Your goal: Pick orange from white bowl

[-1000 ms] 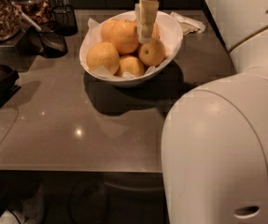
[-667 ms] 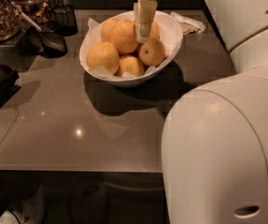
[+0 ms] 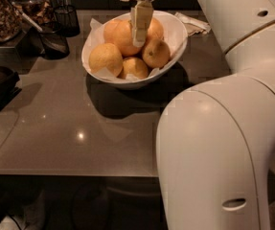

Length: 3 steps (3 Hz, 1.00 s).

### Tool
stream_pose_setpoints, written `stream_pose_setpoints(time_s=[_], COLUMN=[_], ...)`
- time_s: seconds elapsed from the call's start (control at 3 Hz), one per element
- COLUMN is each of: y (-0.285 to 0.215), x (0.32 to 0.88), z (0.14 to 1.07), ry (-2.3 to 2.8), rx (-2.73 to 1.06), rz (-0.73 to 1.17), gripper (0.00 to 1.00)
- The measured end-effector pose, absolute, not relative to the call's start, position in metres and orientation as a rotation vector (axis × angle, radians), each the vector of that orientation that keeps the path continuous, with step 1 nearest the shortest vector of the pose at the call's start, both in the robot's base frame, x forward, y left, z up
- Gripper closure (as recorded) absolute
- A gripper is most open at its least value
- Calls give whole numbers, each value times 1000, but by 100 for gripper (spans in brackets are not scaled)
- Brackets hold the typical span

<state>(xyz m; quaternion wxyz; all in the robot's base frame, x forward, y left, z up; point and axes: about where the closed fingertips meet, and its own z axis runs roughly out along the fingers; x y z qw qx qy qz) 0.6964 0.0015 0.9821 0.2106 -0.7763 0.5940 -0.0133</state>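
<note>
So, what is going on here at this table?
The robot's gripper hangs above the white bowl, over the large orange at the back. The orange sits in the bowl among smaller fruits and is not yet lifted.

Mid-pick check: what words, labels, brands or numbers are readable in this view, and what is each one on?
None can be read anywhere in this view.
Robot arm shell: plain white, no lettering shows.
Jar at the back left: no label can be made out.
White bowl and orange: unmarked.
Gripper, hanging over the orange inside the bowl: no markings visible.
</note>
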Motion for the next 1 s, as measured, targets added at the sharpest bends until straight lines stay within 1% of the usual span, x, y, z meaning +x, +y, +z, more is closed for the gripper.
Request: stream_pose_setpoints(time_s=[0.33,1.0], y=[8,18], x=[697,694], z=[976,969], ry=[1657,1660], rx=[-2168,-2179], rz=[-15,20], gripper=[23,23])
